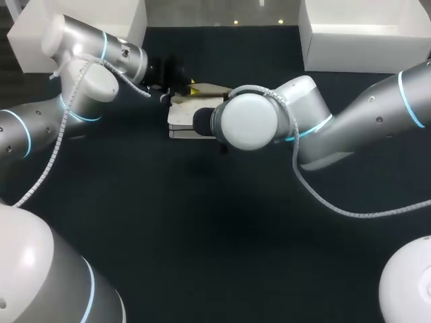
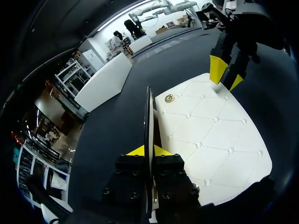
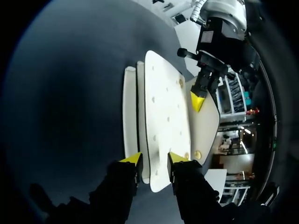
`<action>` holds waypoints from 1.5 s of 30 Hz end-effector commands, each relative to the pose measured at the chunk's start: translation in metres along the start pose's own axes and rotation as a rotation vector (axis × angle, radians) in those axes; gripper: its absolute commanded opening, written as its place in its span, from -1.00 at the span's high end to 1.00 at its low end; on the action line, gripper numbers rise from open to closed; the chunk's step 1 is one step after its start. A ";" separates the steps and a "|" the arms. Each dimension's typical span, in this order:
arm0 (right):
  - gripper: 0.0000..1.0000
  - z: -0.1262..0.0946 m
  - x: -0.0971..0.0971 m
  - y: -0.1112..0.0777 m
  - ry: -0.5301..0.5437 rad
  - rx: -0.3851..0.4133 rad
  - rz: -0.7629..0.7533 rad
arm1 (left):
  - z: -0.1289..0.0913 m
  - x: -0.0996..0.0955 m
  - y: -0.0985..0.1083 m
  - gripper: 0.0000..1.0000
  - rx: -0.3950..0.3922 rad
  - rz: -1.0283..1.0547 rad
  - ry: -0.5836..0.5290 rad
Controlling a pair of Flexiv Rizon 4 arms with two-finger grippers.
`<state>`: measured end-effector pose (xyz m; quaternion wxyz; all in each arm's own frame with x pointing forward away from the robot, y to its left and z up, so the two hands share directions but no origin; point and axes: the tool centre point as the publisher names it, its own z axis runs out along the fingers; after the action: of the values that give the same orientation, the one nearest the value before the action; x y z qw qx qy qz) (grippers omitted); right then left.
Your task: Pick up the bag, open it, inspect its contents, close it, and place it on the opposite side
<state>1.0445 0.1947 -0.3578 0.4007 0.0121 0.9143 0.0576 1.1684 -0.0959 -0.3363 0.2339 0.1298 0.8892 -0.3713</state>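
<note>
- Left box (image 1: 81, 27): white, back left
- Left claw (image 2: 148, 150): pinched narrow on upright flap (image 2: 149, 121)
- Bag (image 1: 185, 118): white, quilted, mid-table, part hidden under right arm (image 1: 350, 121)
- Right claw (image 3: 154, 158): clamped across bag's edge
- Right box (image 1: 363, 33): white, back right

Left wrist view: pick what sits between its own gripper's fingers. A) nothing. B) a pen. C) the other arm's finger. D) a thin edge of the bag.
D: the left gripper has both yellow tips closed on a thin edge of the white bag, which stands edge-on between them.
</note>
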 end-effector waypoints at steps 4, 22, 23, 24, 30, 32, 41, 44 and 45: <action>0.55 0.010 0.000 0.003 0.002 0.006 -0.004 | -0.002 0.001 0.002 1.00 0.010 0.008 0.003; 1.00 0.014 -0.001 0.001 0.001 0.012 -0.002 | -0.005 0.009 -0.003 1.00 0.048 0.107 -0.011; 1.00 0.013 -0.001 0.001 0.000 0.012 0.000 | -0.005 0.011 -0.004 1.00 0.046 0.119 -0.021; 1.00 0.013 -0.001 0.002 0.000 0.011 0.000 | -0.005 0.012 -0.004 1.00 0.053 0.129 -0.025; 1.00 0.013 0.000 0.002 0.000 0.008 0.011 | -0.006 0.028 -0.006 1.00 0.088 0.222 -0.076; 1.00 0.013 0.000 0.002 0.000 0.008 0.011 | -0.006 0.034 -0.007 1.00 0.096 0.253 -0.083; 1.00 0.013 0.000 0.002 0.000 0.008 0.011 | -0.015 0.031 -0.012 0.20 0.091 0.220 -0.076; 1.00 0.013 0.000 0.002 0.000 0.008 0.011 | -0.021 0.025 -0.013 0.11 0.094 0.203 -0.082; 1.00 0.013 0.000 0.002 0.000 0.008 0.011 | -0.024 0.022 -0.013 0.11 0.097 0.199 -0.085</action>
<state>1.0537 0.1974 -0.3637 0.3979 0.0179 0.9156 0.0553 1.1372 -0.0906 -0.3314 0.3026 0.2120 0.8420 -0.3931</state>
